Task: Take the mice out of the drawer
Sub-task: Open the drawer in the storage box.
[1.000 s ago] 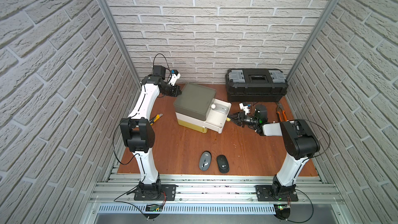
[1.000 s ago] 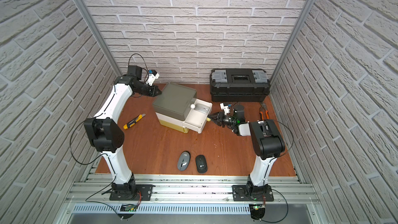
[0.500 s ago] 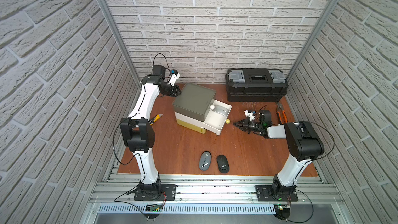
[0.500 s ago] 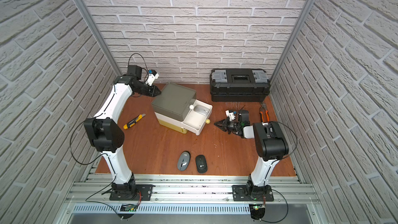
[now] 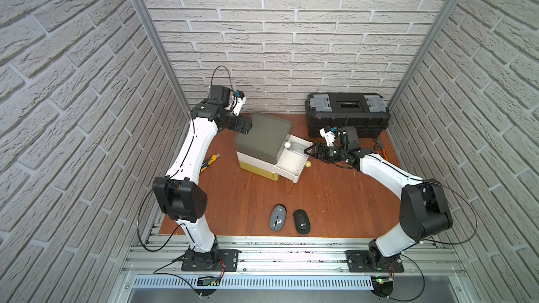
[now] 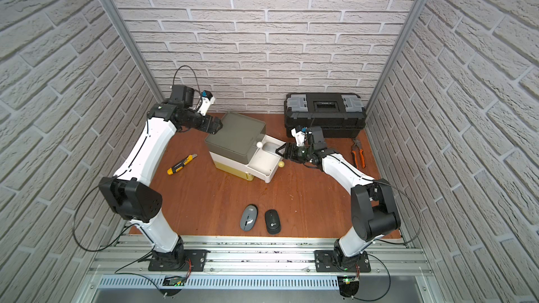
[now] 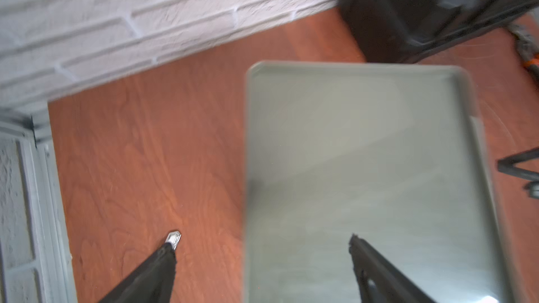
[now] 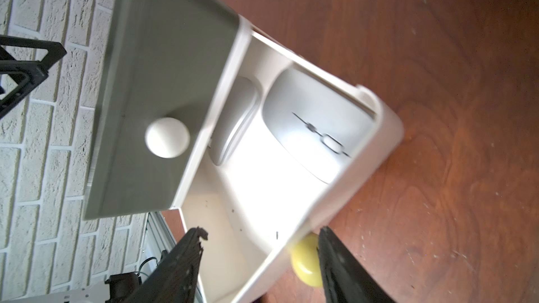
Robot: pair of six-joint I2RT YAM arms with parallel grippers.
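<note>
**A:** Where are the mice?

**B:** Two smooth, shiny ones lie in the open white plastic drawer (image 8: 388, 135). The silver mouse (image 8: 315, 126) sits by the front wall with its scroll wheel showing. The second silver mouse (image 8: 236, 120) is half tucked under the box's grey top (image 7: 364, 155). Out on the reddish wood-grain worktop (image 5: 335, 199), near the front edge, a matt oval grey mouse (image 5: 277, 217) and a black mouse (image 5: 302, 221) with a round white logo lie side by side, not touching.

**A:** And the fingers?

**B:** The right fingers (image 8: 180, 263) are spread apart, straddling the drawer's front wall. One is just beside the round yellow knob (image 8: 304, 260), and they grip nothing. The left fingers (image 7: 157, 269) are also spread. One is over the grey top's edge and one over bare wood, and I can't tell whether they touch.

**A:** Anything else?

**B:** A ribbed black toolbox (image 5: 347, 112) stands against the brick wall, and a yellow-black knife (image 6: 182, 164) lies apart.
</note>
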